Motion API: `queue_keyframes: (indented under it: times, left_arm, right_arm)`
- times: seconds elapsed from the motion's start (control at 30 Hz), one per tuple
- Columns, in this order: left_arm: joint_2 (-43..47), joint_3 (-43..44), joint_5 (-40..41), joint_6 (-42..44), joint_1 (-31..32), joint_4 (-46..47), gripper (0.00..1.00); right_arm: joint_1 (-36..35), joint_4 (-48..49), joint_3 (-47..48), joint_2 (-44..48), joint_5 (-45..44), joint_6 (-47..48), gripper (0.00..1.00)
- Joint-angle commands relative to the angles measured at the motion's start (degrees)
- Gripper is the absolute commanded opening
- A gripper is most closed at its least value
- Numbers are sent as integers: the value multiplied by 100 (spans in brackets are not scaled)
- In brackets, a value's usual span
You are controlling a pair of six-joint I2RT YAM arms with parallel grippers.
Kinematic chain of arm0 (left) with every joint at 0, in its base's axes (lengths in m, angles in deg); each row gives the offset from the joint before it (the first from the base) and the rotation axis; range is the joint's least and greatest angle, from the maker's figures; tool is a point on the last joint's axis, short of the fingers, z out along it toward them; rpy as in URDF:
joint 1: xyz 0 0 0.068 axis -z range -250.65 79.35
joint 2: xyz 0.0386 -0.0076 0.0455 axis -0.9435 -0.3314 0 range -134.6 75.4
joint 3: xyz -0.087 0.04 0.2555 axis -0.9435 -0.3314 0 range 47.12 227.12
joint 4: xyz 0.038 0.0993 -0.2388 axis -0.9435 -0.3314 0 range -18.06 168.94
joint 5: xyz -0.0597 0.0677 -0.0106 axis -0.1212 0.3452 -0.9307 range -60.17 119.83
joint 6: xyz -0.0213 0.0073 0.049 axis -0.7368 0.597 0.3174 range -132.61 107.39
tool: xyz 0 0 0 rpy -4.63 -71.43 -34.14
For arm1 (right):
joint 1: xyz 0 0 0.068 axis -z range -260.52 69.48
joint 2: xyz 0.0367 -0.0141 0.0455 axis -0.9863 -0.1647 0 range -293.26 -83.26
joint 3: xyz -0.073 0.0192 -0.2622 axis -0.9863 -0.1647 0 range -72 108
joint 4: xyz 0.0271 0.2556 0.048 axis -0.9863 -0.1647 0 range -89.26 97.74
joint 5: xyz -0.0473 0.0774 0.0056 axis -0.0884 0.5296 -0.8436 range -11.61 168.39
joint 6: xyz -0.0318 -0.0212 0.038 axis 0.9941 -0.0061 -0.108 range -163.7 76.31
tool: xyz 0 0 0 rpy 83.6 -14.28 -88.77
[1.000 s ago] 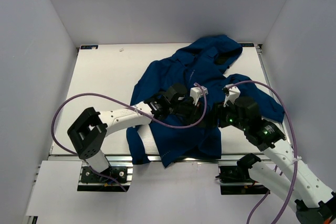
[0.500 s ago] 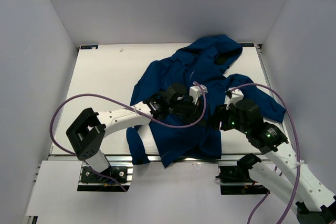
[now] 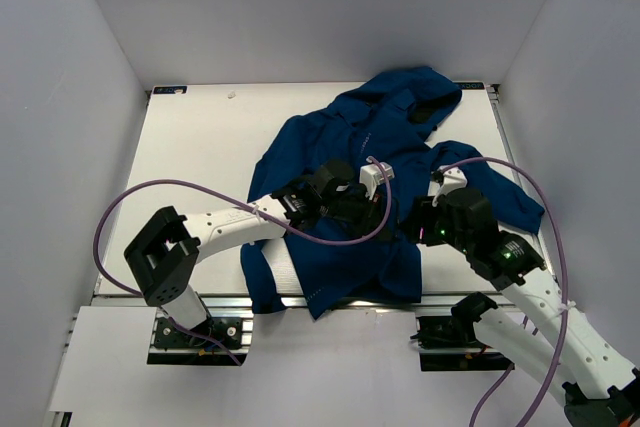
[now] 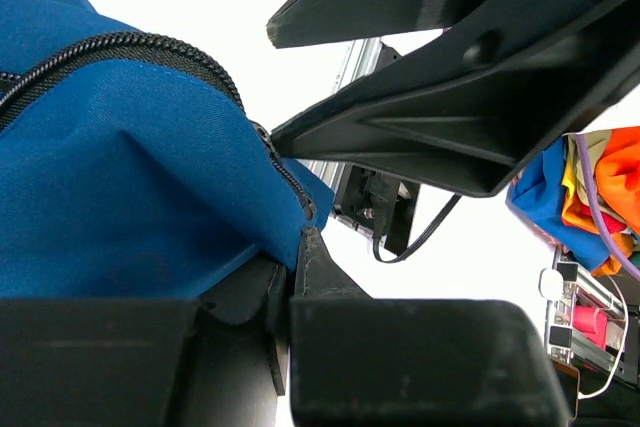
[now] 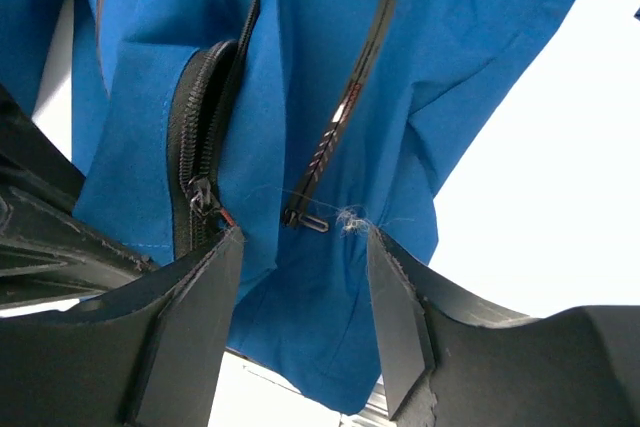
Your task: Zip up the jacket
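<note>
Top view, jacket: the dark blue hooded jacket lies crumpled on the white table, with its hood toward 1 o'clock and its hem reaching past the near edge at 6 o'clock.
Top view, arms: the left gripper and right gripper meet tip to tip over the jacket's lower front. Their finger state cannot be told here.
Left wrist, fingers: the left gripper is pressed together, pinching the jacket's edge just beside the front zipper.
Left wrist, surroundings: the right gripper's black fingers fill 1 to 3 o'clock, and coloured cloths show at 3 o'clock.
Right wrist, fingers: the right gripper is spread, with blue jacket fabric lying across the gap.
Right wrist, zippers: the front zipper's slider sits just beside the 9 o'clock finger. A pocket zipper runs toward 12 o'clock, its pull between the fingertips.
</note>
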Motion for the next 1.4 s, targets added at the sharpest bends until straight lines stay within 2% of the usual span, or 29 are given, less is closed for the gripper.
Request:
queue_keyframes:
  times: [0.0, 0.13, 0.37, 0.47, 0.57, 0.7, 0.8, 0.83, 1.03, 1.3, 1.37]
  left_arm:
    - [402, -46, -110, 7, 26, 156, 0]
    - [376, -20, -119, 25, 26, -19, 0]
    - [411, 24, 101, 113, 35, -274, 0]
    - [429, 42, 58, 113, 26, -274, 0]
    - [437, 33, -4, 113, 35, -283, 0]
    - [455, 33, 22, 121, 35, -344, 0]
    - [499, 59, 127, 209, 35, -537, 0]
    - [525, 59, 145, 244, 26, -590, 0]
    - [640, 244, 690, 570, 0, -1495, 0]
    - [807, 253, 550, 596, -114, -1733, 0]
    - [824, 279, 427, 605, -114, -1751, 0]
  right_arm:
    - [-1, 457, -82, 30, 373, 272, 58]
    - [-1, 696, -101, 65, 1095, 650, 57]
    - [-1, 556, -47, 100, 1465, 809, 58]
    - [-1, 494, -65, 13, 1308, 704, 58]
    - [-1, 468, -91, -49, 791, 546, 58]
    - [-1, 503, -65, -85, 675, 563, 57]
    - [8, 590, -65, -41, 911, 738, 54]
    - [-1, 626, -56, -41, 973, 782, 50]
    - [-1, 767, 57, -216, 2045, 1354, 50]
    - [-89, 652, 278, -454, 2151, 1881, 49]
    - [-142, 661, 277, -480, 1907, 1890, 49]
